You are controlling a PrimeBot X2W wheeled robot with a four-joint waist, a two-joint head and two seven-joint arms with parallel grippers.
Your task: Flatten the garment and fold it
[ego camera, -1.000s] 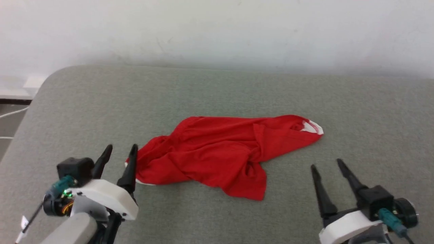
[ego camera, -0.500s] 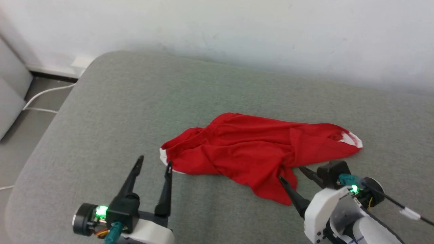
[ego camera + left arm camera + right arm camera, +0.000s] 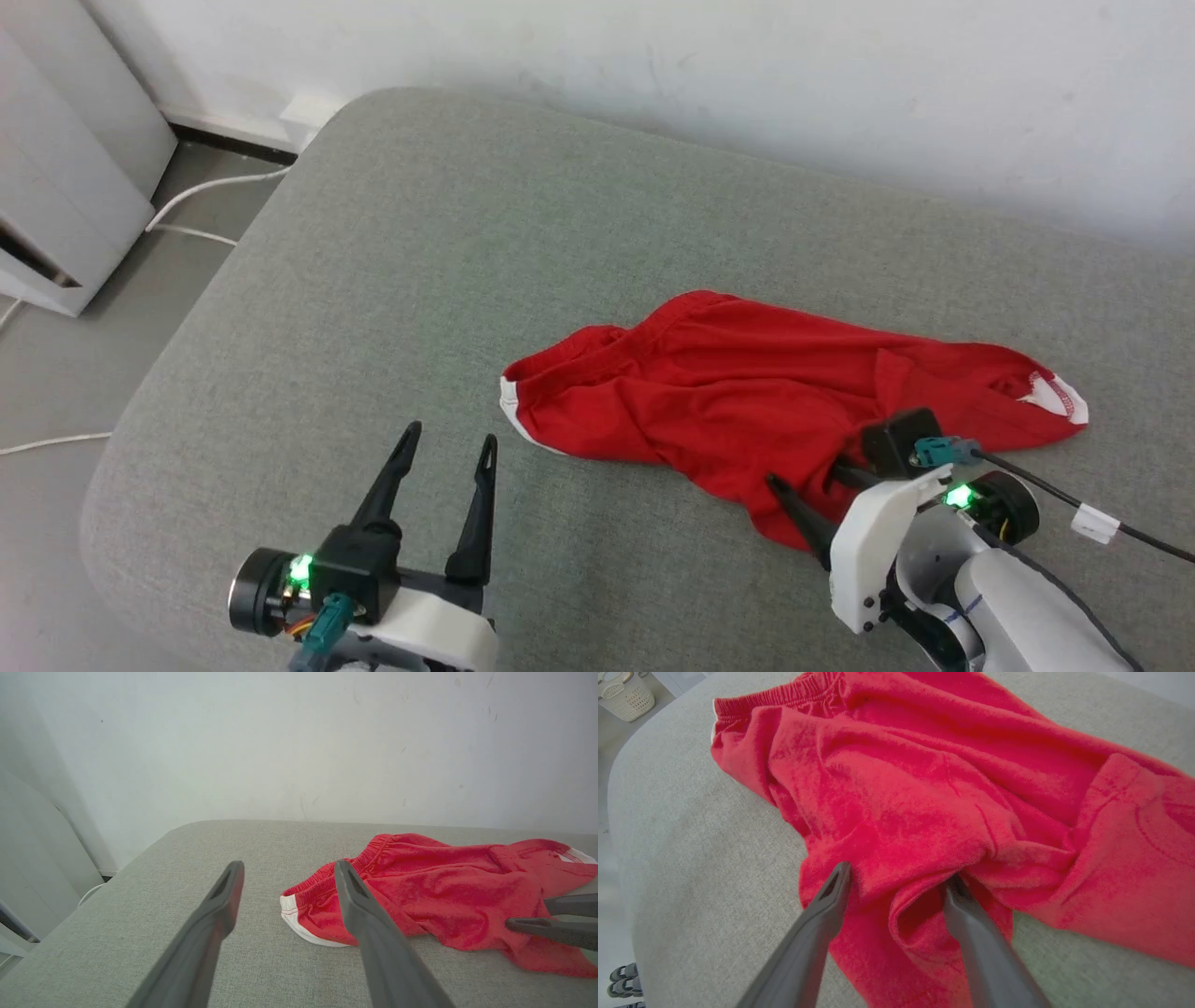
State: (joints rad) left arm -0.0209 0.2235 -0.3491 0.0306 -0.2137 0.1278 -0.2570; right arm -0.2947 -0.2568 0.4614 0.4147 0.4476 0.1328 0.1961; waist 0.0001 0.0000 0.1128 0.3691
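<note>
We see the red shorts [image 3: 747, 411] lying crumpled, not yet flattened, on the grey fabric-covered desk [image 3: 392, 243], towards its right half. Their long axis runs roughly across us. The gathered waistband [image 3: 597, 350] with its white corner sits at the left end. The white-trimmed hem [image 3: 1060, 399] sits at the far right end.

Our right tool [image 3: 803, 472] is clearly the nearer one. Its two dark fingers are spread wide and grip nothing. In the right wrist view they stand astride a raised ridge of bunched cloth [image 3: 896, 877] at the near edge of the shorts, tips at or just touching the fabric. The rest of the shorts spreads away ahead of that tool and to both sides.

Our left tool [image 3: 450, 434] is also spread wide and empty. It hovers over bare desk, short of the waistband corner and apart from it. The shorts lie ahead of it and off to its right.

We judge that the coming move hinges on that ridge between the right fingers. Closing there would catch the near flap, which could then be drawn towards us, across the long axis, to spread the cloth. The left tool would have to travel right and forward to reach the waistband end.
</note>
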